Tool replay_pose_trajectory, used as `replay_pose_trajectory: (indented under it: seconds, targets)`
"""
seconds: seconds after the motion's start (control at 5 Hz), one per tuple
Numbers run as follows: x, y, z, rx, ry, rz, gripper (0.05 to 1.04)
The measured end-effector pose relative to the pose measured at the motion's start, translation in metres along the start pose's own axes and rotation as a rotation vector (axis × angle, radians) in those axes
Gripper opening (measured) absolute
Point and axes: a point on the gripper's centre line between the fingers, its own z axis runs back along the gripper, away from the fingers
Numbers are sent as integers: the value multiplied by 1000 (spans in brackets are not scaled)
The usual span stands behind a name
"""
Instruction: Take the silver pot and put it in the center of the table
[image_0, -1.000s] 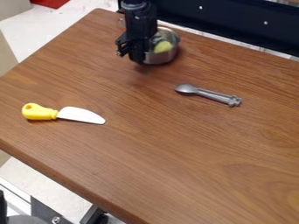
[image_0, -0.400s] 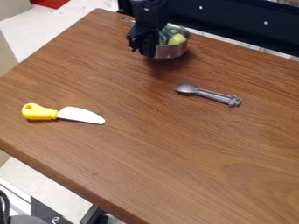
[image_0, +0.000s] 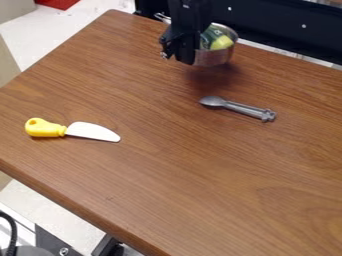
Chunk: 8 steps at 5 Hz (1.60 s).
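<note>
The gripper (image_0: 181, 57), clamped on the silver pot (image_0: 215, 57), should carry it level, clearing the spoon (image_0: 238, 107).

I hold the round silver pot (image_0: 215, 58) open side up, just above the wooden table's (image_0: 174, 165) far part. Green and yellow contents (image_0: 221, 42) show inside it.

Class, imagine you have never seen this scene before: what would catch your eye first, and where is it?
Probably the silver pot near the table's far edge, held up at its side by the black gripper, with a dark shadow below and something green and yellow inside. Next, likely, the bright yellow handle of the knife lying at the left of the view.
</note>
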Motion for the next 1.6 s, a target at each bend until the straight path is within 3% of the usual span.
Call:
replay_pose_trajectory:
  seconds: [0.4,0.8,1.0,1.6]
  targets:
    - [54,-23,12,-63,-33,-133,62]
    - [96,-73,17,-84,-63,-295,62]
    - [111,-95,12,-83,-41,-361,62]
    - [148,-114,-18,-65,-16,-457,62]
